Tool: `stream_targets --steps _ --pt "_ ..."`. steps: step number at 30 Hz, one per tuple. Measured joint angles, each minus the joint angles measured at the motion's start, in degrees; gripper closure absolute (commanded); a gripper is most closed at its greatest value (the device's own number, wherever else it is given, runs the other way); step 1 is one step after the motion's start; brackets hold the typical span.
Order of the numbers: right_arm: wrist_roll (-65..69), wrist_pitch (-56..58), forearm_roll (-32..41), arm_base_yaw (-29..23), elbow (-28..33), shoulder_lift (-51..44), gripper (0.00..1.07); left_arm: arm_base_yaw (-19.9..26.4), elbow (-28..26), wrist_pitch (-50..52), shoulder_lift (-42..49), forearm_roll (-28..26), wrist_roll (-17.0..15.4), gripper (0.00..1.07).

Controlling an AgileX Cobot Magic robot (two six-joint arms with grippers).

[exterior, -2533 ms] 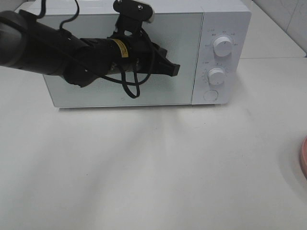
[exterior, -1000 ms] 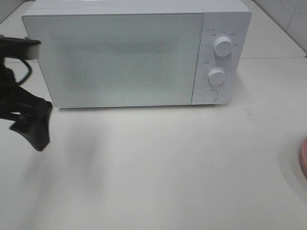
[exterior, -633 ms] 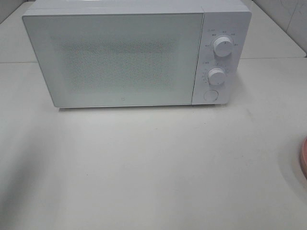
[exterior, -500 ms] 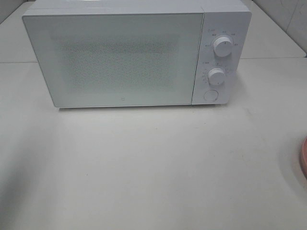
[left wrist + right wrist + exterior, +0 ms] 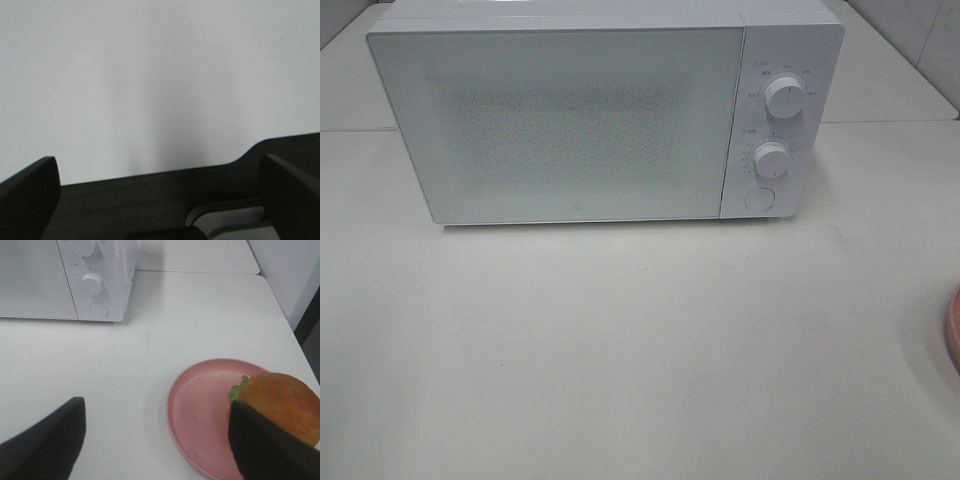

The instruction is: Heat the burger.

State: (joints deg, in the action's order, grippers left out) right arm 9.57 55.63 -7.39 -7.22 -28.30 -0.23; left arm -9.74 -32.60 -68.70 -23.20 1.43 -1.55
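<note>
a big white table point(image 5: 640, 350) holds everything here. a white microwave point(image 5: 570, 120) sits on it toward the back, with its door shut and two round knobs on its right side. off to the right side of the table, well away from the microwave, a round pink plate point(image 5: 200, 415) lies flat on the table top. only a thin bit of the plate shows at the edge in the high view. the table has a seam running across it behind the microwave.

burger point(image 5: 280, 405) on pink plate point(image 5: 200, 415), white table point(image 5: 190, 315); microwave point(image 5: 65, 280) door closed, well apart; right gripper point(image 5: 160, 445) fingers spread, empty.
</note>
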Motion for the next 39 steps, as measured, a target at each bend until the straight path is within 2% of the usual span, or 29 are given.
stream_targets --steps 6,13,15,16,18,21,36,39 --pt "0.00 0.00 0.00 0.00 0.00 0.00 0.32 0.00 0.23 0.40 7.62 0.57 0.23 0.06" --pt "0.00 0.00 0.00 0.00 0.00 0.00 0.32 0.00 1.72 4.35 10.08 0.57 1.15 0.06" --pt "0.00 0.00 0.00 0.00 0.00 0.00 0.32 0.00 2.69 5.96 10.08 -0.29 3.44 0.06" --pt "0.00 0.00 0.00 0.00 0.00 0.00 0.32 0.00 2.69 5.96 10.08 -0.29 3.44 0.06" --pt "0.00 0.00 0.00 0.00 0.00 0.00 0.32 0.00 2.86 6.36 10.08 -2.98 6.30 0.06" --pt "0.00 0.00 0.00 0.00 0.00 0.00 0.32 0.00 2.92 6.42 10.08 -4.47 7.10 0.06" --pt "0.00 0.00 0.00 0.00 0.00 0.00 0.32 0.06 2.92 6.42 10.08 -4.70 7.10 0.06" --pt "0.00 0.00 0.00 0.00 0.00 0.00 0.32 1.83 2.92 6.42 10.60 -5.04 7.22 0.06"
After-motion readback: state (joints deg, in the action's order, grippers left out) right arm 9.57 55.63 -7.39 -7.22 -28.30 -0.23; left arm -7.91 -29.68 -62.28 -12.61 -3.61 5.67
